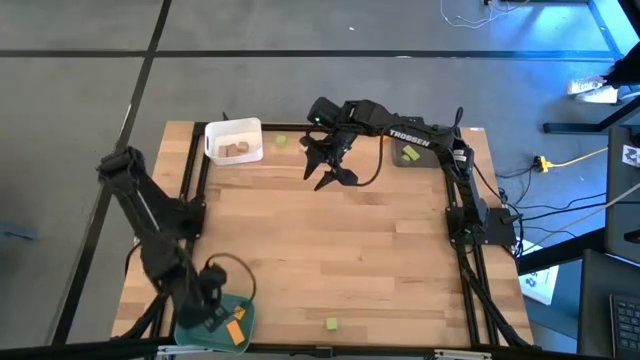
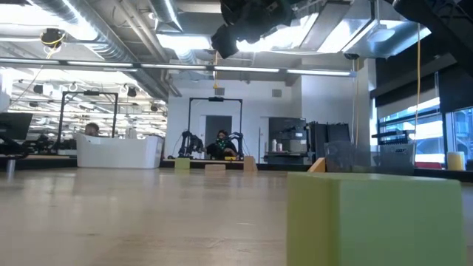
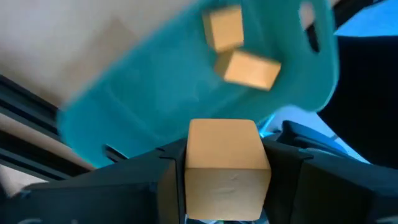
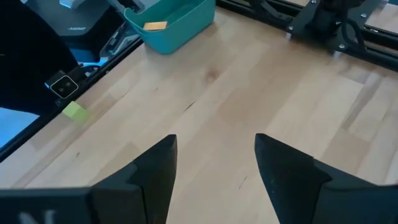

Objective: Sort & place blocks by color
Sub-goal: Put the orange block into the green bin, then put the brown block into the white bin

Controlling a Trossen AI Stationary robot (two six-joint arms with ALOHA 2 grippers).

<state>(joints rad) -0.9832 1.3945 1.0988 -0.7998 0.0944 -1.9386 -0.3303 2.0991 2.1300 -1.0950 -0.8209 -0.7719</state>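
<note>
My left gripper (image 1: 212, 310) hangs over the teal tray (image 1: 243, 308) at the table's near left corner, shut on an orange block (image 3: 227, 165). Two more orange blocks (image 3: 224, 28) (image 3: 250, 68) lie in that tray (image 3: 155, 93). My right gripper (image 1: 330, 170) is open and holds nothing, raised above the far middle of the table (image 4: 211, 155). Tan blocks (image 1: 236, 149) sit in the white tray (image 1: 216, 131). A green block (image 1: 409, 154) lies in the grey tray (image 1: 420, 160). Loose green blocks rest on the table, one by the far edge (image 1: 282, 141) and one by the near edge (image 1: 331, 323). My left gripper pinches the orange block between its two fingers (image 3: 165, 180), one on each opposite side face (image 3: 194, 168). The fingers point down from above. The block is lifted clear, above the inside of the teal tray.
The near green block (image 2: 377, 218) fills the low view's right foreground. The black frame rails (image 1: 195, 180) run along the table's left and right sides. Bare wood (image 1: 330, 250) lies between the trays. Cables (image 1: 560, 165) trail on the floor to the right.
</note>
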